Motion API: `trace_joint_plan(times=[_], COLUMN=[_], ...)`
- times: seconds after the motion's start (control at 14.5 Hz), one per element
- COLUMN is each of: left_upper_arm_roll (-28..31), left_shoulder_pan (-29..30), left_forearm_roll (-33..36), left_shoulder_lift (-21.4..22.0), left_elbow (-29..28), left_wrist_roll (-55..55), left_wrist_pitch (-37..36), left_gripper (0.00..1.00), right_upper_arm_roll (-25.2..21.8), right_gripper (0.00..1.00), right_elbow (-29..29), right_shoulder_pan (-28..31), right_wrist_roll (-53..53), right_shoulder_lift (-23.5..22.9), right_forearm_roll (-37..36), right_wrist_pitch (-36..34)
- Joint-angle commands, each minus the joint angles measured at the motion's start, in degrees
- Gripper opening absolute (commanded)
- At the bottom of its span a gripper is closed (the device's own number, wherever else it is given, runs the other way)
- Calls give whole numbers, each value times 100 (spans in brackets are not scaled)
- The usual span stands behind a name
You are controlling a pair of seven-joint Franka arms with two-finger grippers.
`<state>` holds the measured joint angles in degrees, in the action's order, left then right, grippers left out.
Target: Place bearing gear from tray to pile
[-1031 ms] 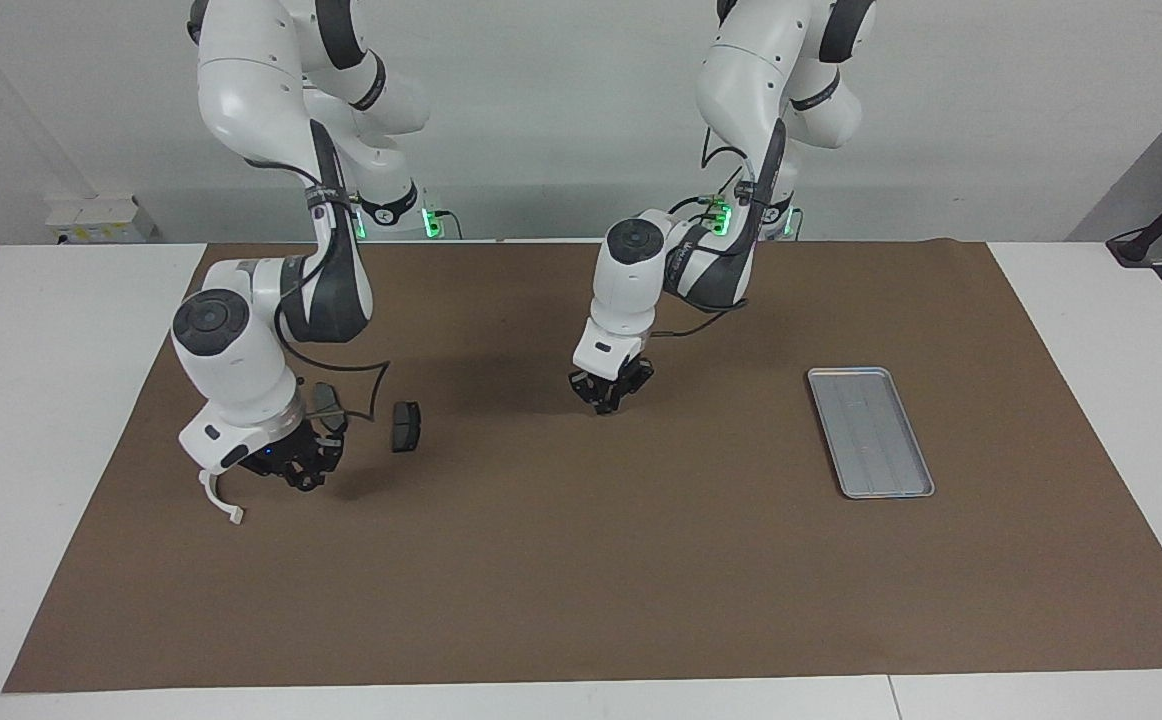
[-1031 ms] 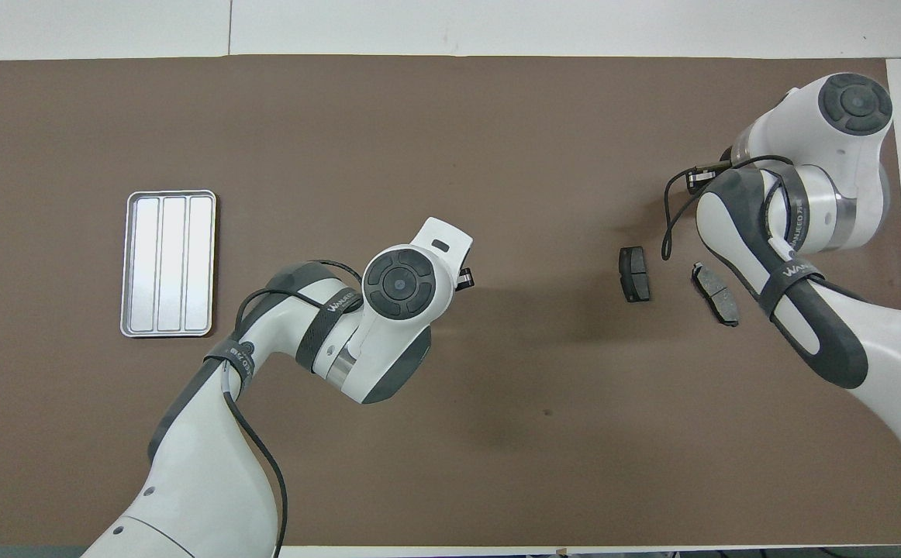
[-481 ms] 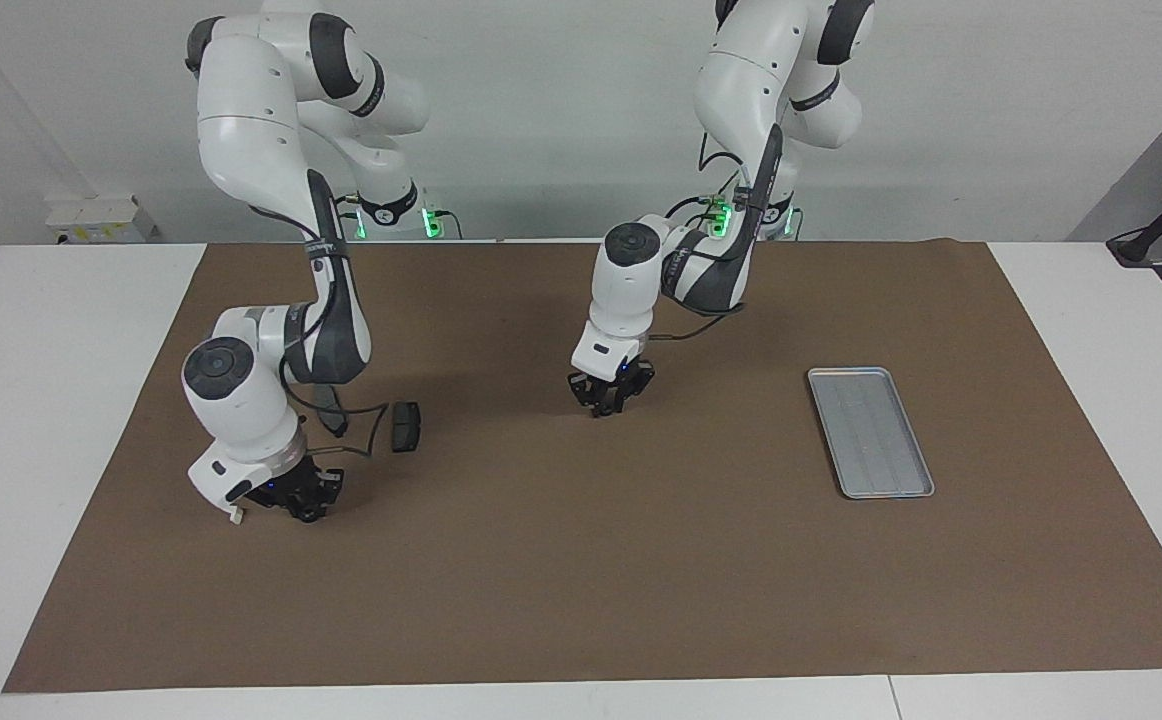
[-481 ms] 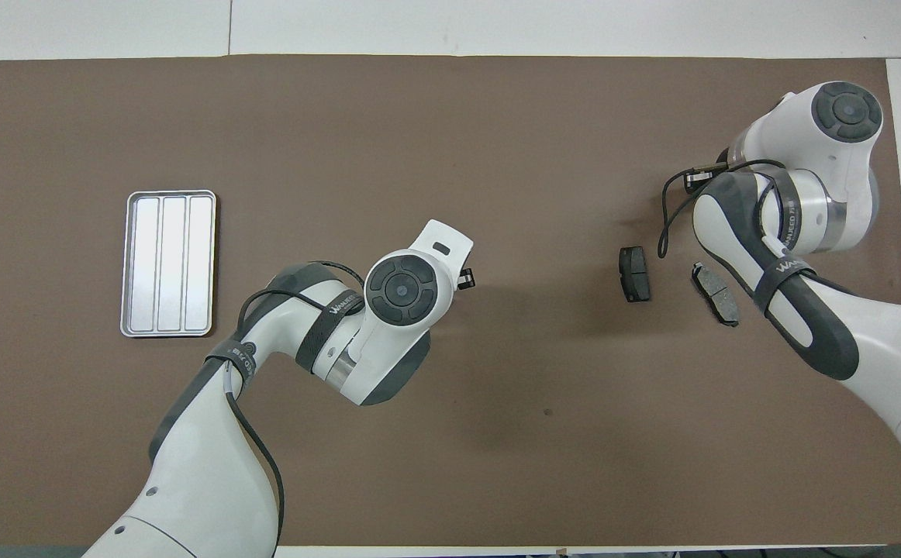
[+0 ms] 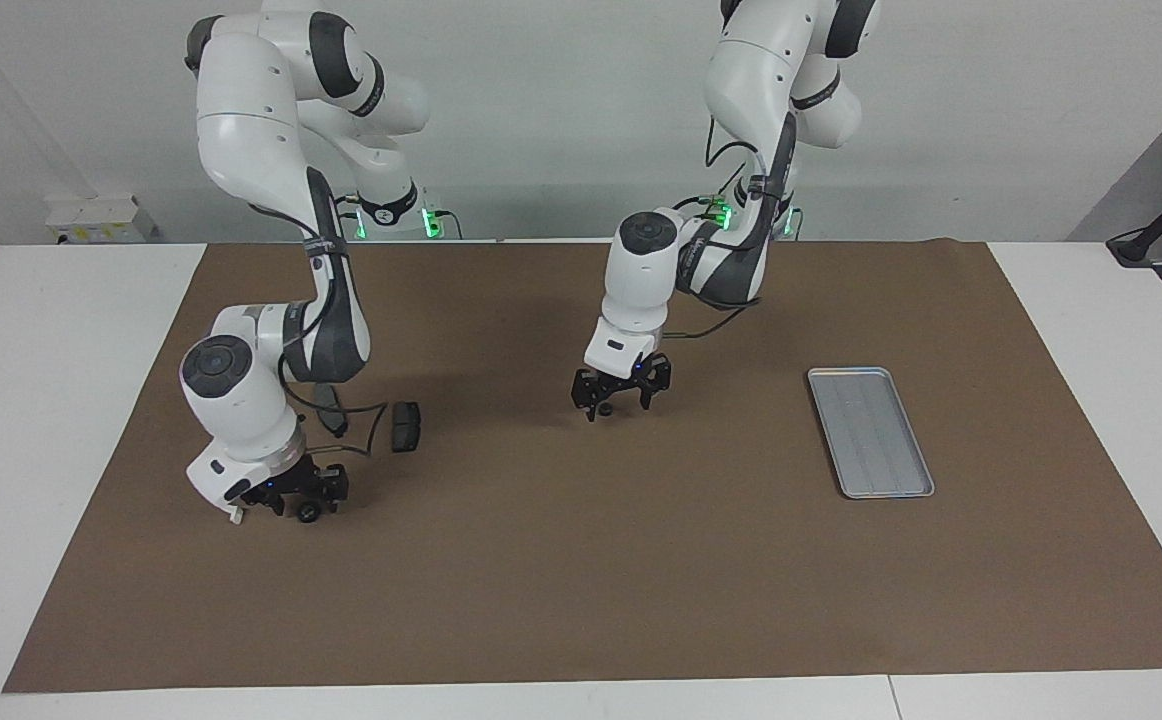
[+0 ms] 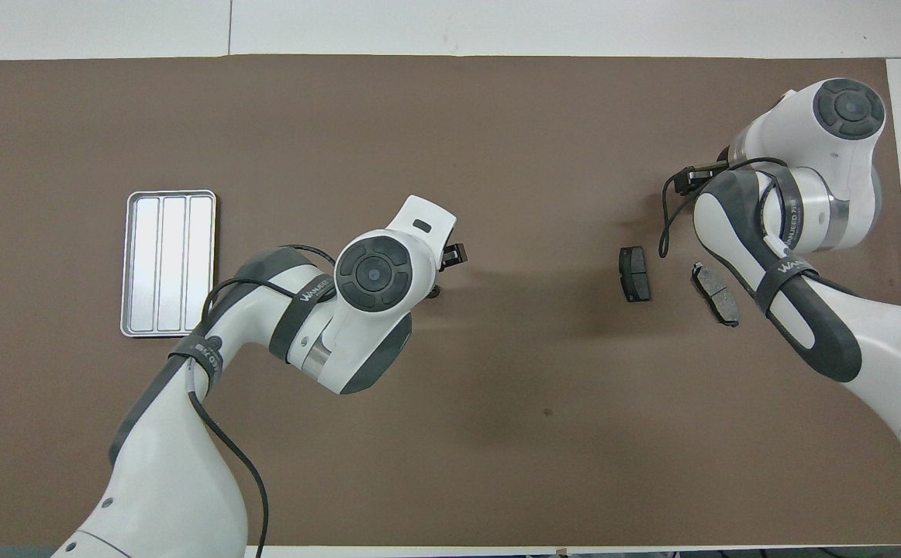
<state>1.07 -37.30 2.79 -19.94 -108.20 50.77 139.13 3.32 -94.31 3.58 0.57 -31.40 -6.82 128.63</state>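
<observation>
1. left tool low over the mat's middle, fingers apart, gripping nothing.
2. small dark round part sits on the mat right under the left tool, between the fingers; can't tell if a finger touches it.
3. right tool down at the mat toward the right arm's end of the bench, fingers apart, nothing clamped.
4. small dark round bearing gear on the mat just under the right tool, at its fingertips.
5. white piece pokes out at the mat under the right wrist; mostly hidden.
6. two dark brake-pad pieces of the pile: one lies clear on the mat, the other just beside the right arm, both nearer the robots than the right tool's gear.
7. tray lies flat toward the left arm's end of the bench, well apart from both tools, nothing in it.
8. brown mat covers most of the white bench.
</observation>
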Motion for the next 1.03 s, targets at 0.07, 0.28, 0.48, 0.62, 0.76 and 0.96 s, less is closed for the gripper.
trace_joint_plan(times=[0.07,0.28,0.48,0.62,0.76,0.96], left_upper_arm_roll=[-19,-10,-10,-10,-10,-10], left_shoulder_pan=[730,1600,2357,2831,3140,3194], left_forearm_roll=[90,90,90,81,46,20], left_shoulder_lift=[569,719,808,991,1307,1773], left_elbow=[-70,-61,35,62,123,203], left_wrist_roll=[-898,-2137,-3166,-3869,-4389,-4567], left_wrist_pitch=[-623,-896,-1019,-1299,-1799,-2495], left_gripper=[100,100,100,100,100,100], right_upper_arm_roll=[64,81,81,81,81,81], right_gripper=[100,100,100,100,100,100], right_elbow=[9,71,229,212,203,72], right_shoulder_pan=[-243,-831,-1726,-2368,-2817,-3302], right_wrist_roll=[83,1379,3268,4682,5573,6427], right_shoulder_lift=[624,1038,1188,1241,1250,1171], right_forearm_roll=[94,102,111,347,427,428], right_wrist_pitch=[-820,-1558,-2008,-1965,-1886,-1422])
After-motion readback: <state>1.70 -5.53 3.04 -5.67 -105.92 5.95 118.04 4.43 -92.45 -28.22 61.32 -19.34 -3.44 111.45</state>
